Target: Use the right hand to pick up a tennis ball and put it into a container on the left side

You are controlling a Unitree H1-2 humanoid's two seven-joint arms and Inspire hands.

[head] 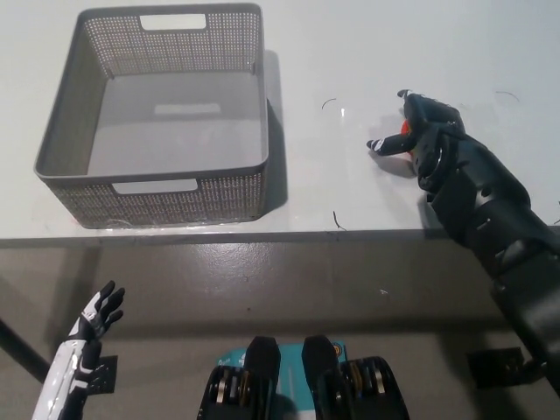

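Only an orange-red sliver of the tennis ball (pixel 405 128) shows, tucked under the fingers of my black right hand (pixel 418 133) at the right of the white table (pixel 350 52). The hand is curled over the ball and still open, with one finger sticking out to the left. The grey mesh basket (pixel 149 178) stands empty on the table's left part, well away from the ball. My white left hand (pixel 94 317) hangs below the table's front edge at the lower left, fingers apart and holding nothing.
The table's front edge (pixel 289 234) runs across the middle of the picture, with dark floor below it. A few thin dark marks (pixel 337 219) lie on the tabletop between basket and ball.
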